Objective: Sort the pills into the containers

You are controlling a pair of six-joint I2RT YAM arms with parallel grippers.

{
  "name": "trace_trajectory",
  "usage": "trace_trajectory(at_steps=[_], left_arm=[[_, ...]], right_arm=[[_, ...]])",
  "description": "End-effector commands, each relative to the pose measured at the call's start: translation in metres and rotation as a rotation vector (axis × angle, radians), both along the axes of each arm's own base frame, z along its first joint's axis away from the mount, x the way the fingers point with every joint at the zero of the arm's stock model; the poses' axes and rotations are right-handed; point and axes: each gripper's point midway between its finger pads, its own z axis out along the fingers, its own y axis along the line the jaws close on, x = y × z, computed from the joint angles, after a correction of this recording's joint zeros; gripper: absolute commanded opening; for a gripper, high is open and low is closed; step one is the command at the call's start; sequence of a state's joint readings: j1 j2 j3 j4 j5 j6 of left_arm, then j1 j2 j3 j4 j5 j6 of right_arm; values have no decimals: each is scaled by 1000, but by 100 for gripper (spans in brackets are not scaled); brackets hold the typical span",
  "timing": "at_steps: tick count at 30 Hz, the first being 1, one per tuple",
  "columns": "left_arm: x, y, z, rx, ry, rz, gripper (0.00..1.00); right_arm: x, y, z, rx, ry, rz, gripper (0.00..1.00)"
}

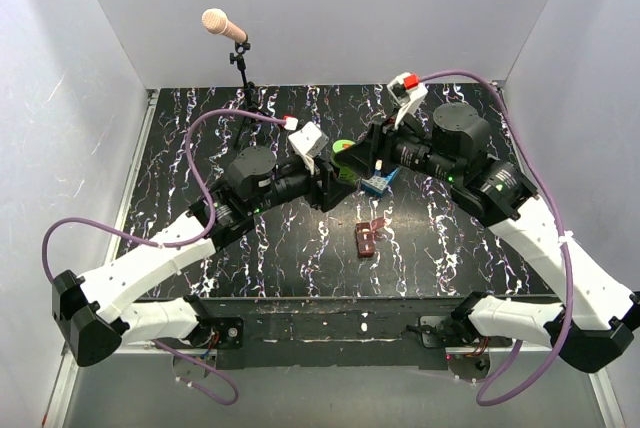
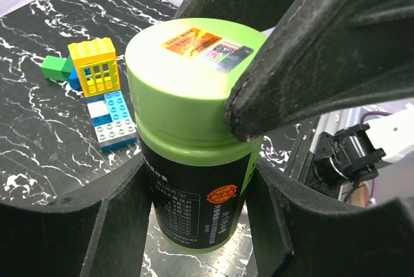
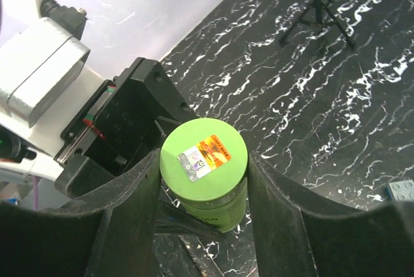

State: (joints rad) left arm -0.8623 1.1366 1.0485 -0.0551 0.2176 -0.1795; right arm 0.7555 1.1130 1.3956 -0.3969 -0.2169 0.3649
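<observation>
A green bottle [image 1: 344, 148] with a black label is held upright between both arms, well above the table. My left gripper [image 2: 200, 222] is shut on its body [image 2: 194, 193], one finger on each side. My right gripper [image 3: 204, 177] is shut on the green cap [image 3: 204, 154], which bears an orange sticker. One right finger [image 2: 310, 50] crosses the cap [image 2: 174, 89] in the left wrist view. The dark red-brown box [image 1: 367, 238] lies on the table nearer the arm bases, its flap lid open. No pills show in any view.
A yellow-and-blue toy brick stack [image 2: 97, 76] with a green brick [image 2: 55, 68] lies just beyond the bottle, seen also as bricks [image 1: 378, 183] from above. A microphone [image 1: 222, 24] on a tripod [image 3: 320, 2] stands at the back. White walls enclose the black marbled table [image 1: 200, 128].
</observation>
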Motion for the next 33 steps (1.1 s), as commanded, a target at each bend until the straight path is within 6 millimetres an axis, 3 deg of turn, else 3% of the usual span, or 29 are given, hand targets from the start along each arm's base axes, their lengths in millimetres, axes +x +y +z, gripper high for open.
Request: trace_trajectory(at_steps=[1, 8, 11, 16, 24, 29, 33], left_arm=[[44, 26, 69, -176, -109, 271, 0], [44, 31, 66, -181, -114, 295, 0], [44, 30, 61, -160, -98, 289, 0], [39, 34, 54, -150, -79, 285, 0], [24, 44, 31, -90, -38, 263, 0], [-11, 36, 30, -67, -62, 68, 0], [-56, 25, 35, -66, -95, -190, 0]], right_arm=[[-16, -6, -27, -108, 110, -8, 22], [-15, -5, -28, -114, 107, -11, 26], [-19, -3, -26, -103, 102, 20, 38], [-24, -7, -14, -65, 60, 20, 71], [-41, -24, 6, -19, 0, 31, 83], [-63, -26, 16, 11, -78, 150, 85], [-86, -23, 26, 45, -145, 298, 85]])
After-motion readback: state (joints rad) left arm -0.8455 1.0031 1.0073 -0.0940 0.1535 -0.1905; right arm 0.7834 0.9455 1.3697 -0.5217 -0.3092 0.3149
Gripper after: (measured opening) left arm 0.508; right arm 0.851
